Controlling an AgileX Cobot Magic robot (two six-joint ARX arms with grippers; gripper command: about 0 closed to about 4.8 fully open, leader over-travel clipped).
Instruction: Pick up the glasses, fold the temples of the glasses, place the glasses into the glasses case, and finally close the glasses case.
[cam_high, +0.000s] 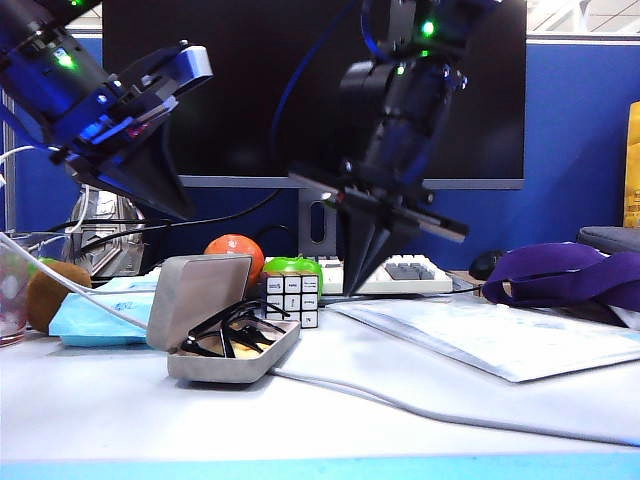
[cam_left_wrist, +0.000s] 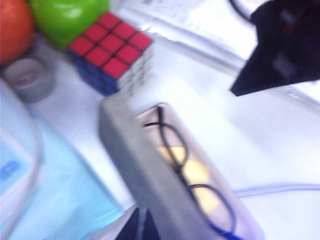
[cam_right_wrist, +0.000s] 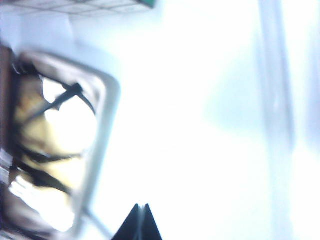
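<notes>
The grey glasses case (cam_high: 205, 290) stands open on the white table, lid upright. The black glasses (cam_high: 240, 328) lie in its base over the yellow cloth and rise a little above the rim. How the temples lie I cannot tell. My left gripper (cam_high: 183, 208) hangs shut up and to the left of the case; in its wrist view its tips (cam_left_wrist: 142, 222) sit near the lid (cam_left_wrist: 142, 170), with the glasses (cam_left_wrist: 182, 160) beyond. My right gripper (cam_high: 365, 270) points down, shut and empty, to the right of the case; its tips (cam_right_wrist: 141, 209) are beside the case (cam_right_wrist: 102, 125).
A Rubik's cube (cam_high: 292, 298), an orange (cam_high: 232, 250) and a green object (cam_high: 290, 265) stand just behind the case. A light blue packet (cam_high: 95, 318) lies at the left. A grey cable (cam_high: 400, 405) runs along the table front. A plastic sleeve (cam_high: 490, 335) and purple cloth (cam_high: 560, 272) lie at the right.
</notes>
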